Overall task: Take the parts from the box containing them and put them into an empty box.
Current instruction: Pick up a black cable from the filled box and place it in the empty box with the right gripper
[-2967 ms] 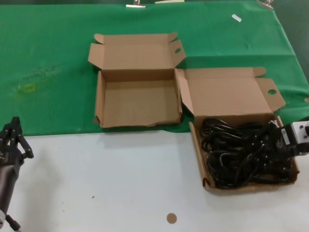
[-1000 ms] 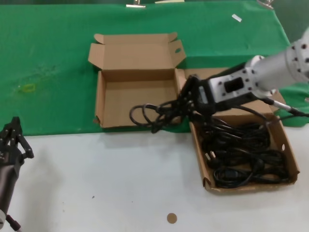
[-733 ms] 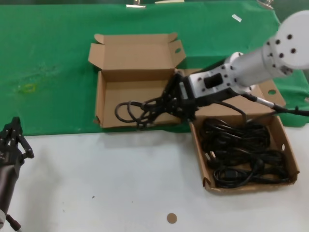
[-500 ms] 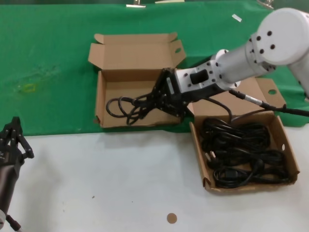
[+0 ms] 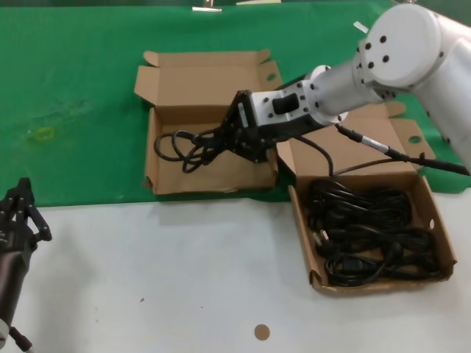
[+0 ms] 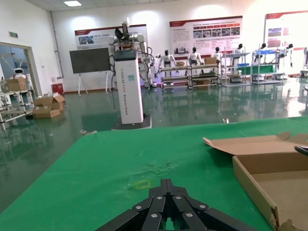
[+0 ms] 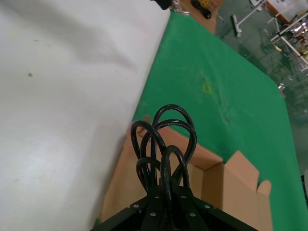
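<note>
Now right gripper (image 5: 234, 136) fingers (image 7: 155, 208) clamped on black cable bundle (image 5: 188, 147) above empty box (image 5: 151, 158)

Hidden and cut-off items, head and wrist views.
Right gripper (image 5: 229, 137) covers part of the empty box (image 5: 163, 173) floor; its arm hides the full box's lid (image 5: 353, 151). Left gripper (image 5: 16, 213) is cut by the frame edge, fingers shut.
</note>
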